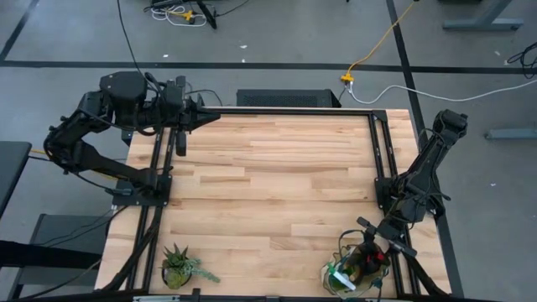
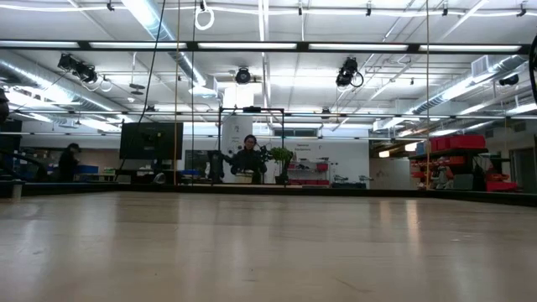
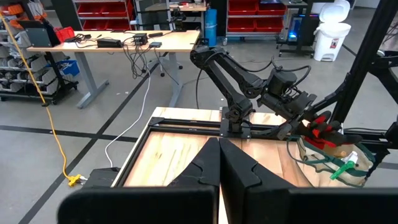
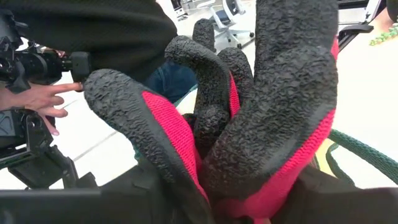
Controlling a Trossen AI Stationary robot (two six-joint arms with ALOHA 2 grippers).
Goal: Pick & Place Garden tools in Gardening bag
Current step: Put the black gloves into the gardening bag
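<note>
Now the right gripper (image 1: 375,249) sits over the bag (image 1: 352,270) at the table's (image 1: 268,184) near right corner, glove pair (image 4: 249,124) between its fingers; whether they've let go, can't tell. Left gripper (image 3: 219,162) is closed, parked far left.

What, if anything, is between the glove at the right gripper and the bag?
Nothing visible. The right gripper is directly over the gardening bag at the table's near right corner, with the red-and-black glove pair between its fingers at the bag's mouth. The left gripper waits, shut, at the far left.
</note>
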